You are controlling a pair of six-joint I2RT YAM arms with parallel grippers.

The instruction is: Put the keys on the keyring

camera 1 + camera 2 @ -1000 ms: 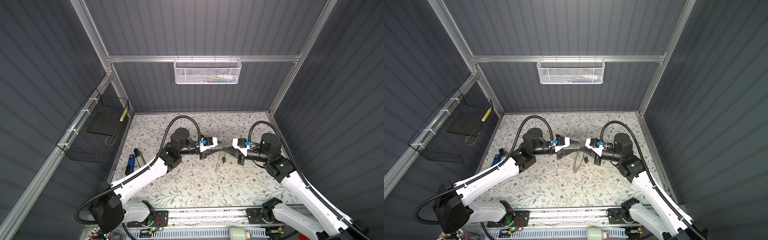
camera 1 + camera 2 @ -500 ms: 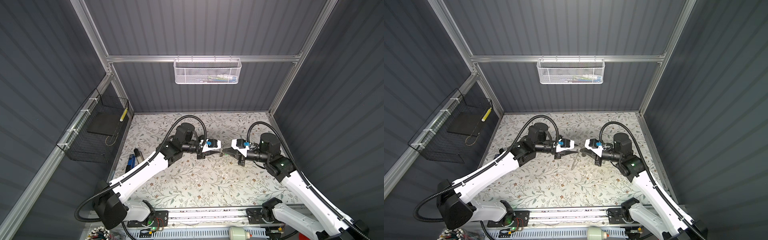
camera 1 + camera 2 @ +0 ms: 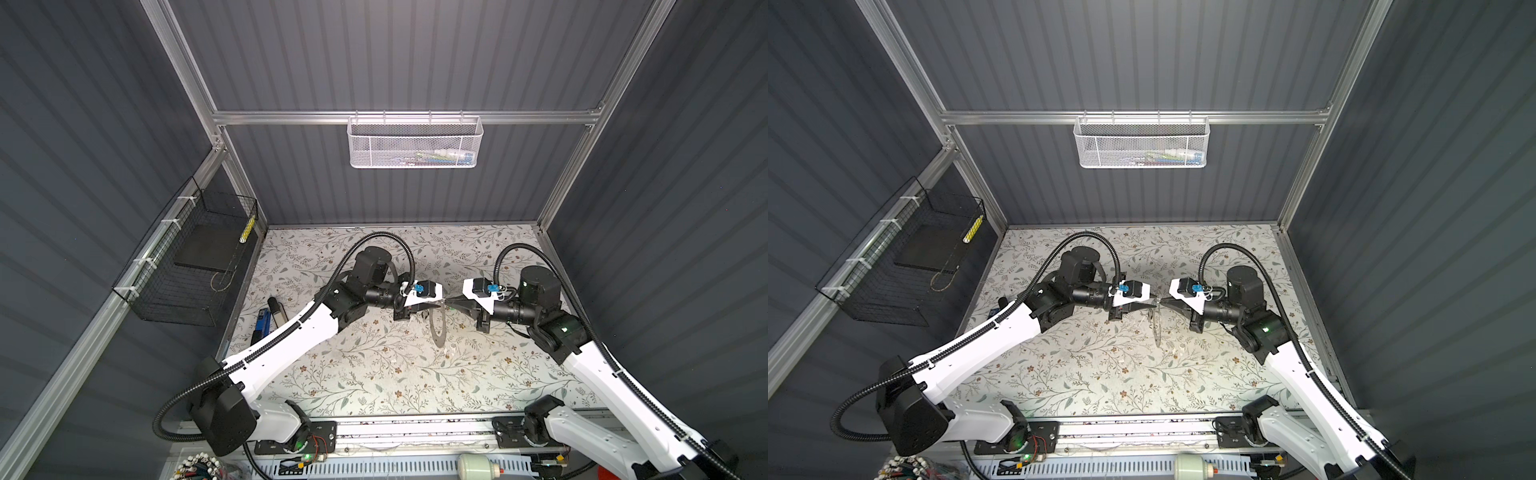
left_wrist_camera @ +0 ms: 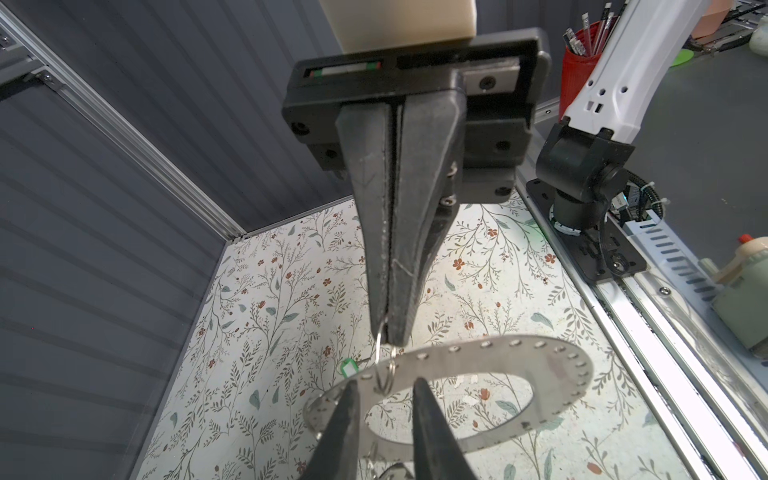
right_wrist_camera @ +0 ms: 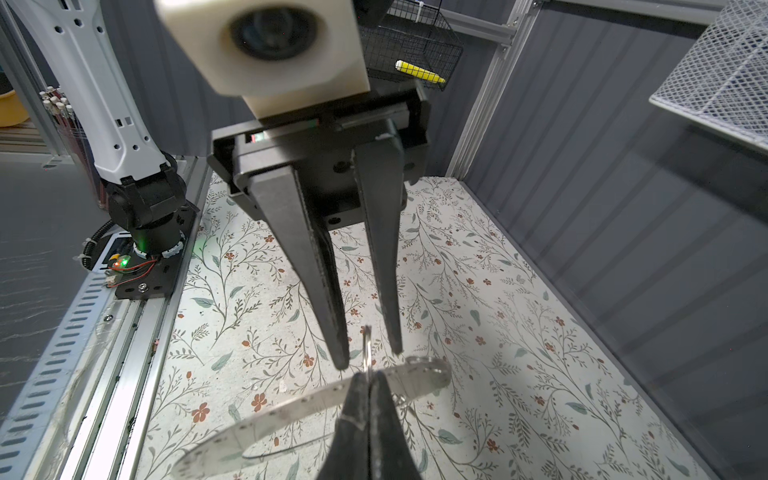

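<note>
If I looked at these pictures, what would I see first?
First, two grippers meeting tip to tip above the middle of the flowery table. The right gripper is shut on a wire loop of the grey keyring, which hangs in the air. The left gripper is open, with a finger on each side of that loop.

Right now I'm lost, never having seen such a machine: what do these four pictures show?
Two white robot arms face each other over a flowered table. Two pictures look down from overhead; the other two come from cameras on the arms' wrists. The right gripper is shut on a small wire loop, holding a flat metal ring plate off the table. The left gripper is open, its fingers on either side of that loop. A small green tag shows near the plate.
</note>
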